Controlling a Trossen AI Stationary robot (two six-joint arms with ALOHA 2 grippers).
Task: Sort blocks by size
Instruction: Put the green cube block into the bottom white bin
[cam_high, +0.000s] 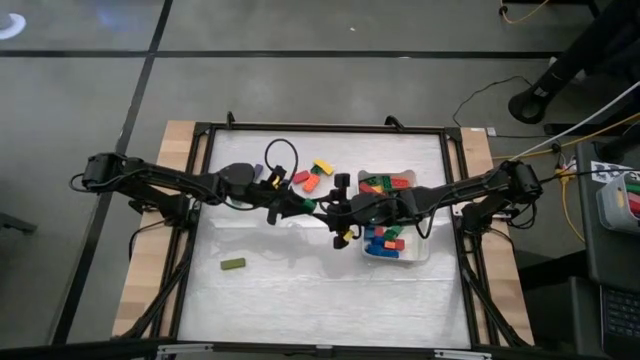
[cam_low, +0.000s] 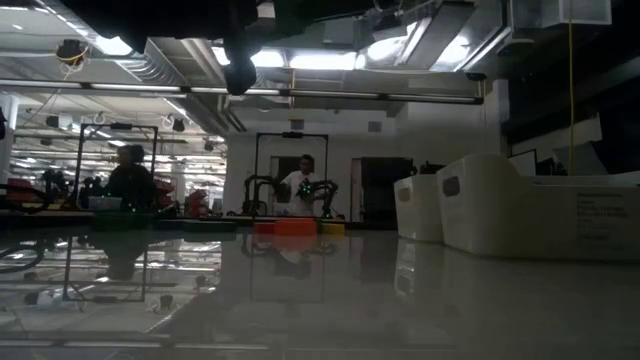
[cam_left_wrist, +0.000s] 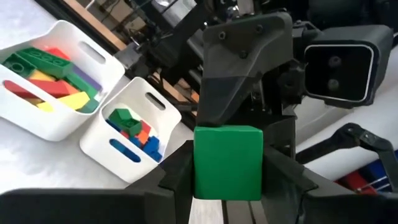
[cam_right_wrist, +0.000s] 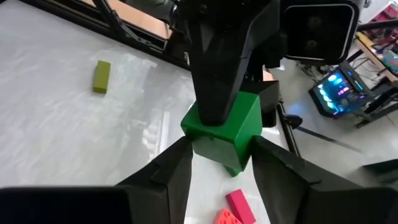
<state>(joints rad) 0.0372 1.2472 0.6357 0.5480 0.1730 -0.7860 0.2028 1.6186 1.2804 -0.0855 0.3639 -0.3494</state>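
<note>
Mid-table (cam_high: 300, 290), left gripper (cam_left_wrist: 227, 186) clamps one green block (cam_left_wrist: 227, 160), right gripper open around it, trays (cam_high: 424, 250) beside.

A bright green plastic cube (cam_left_wrist: 227, 160) sits between the dark hands. Two white plastic trays (cam_left_wrist: 46, 124) hold red, yellow, green, purple, blue and orange bricks. An olive-green bar (cam_high: 233, 264) lies on the glossy white table (cam_high: 300, 300), with red, orange and yellow bricks (cam_high: 312, 176) nearby.
</note>
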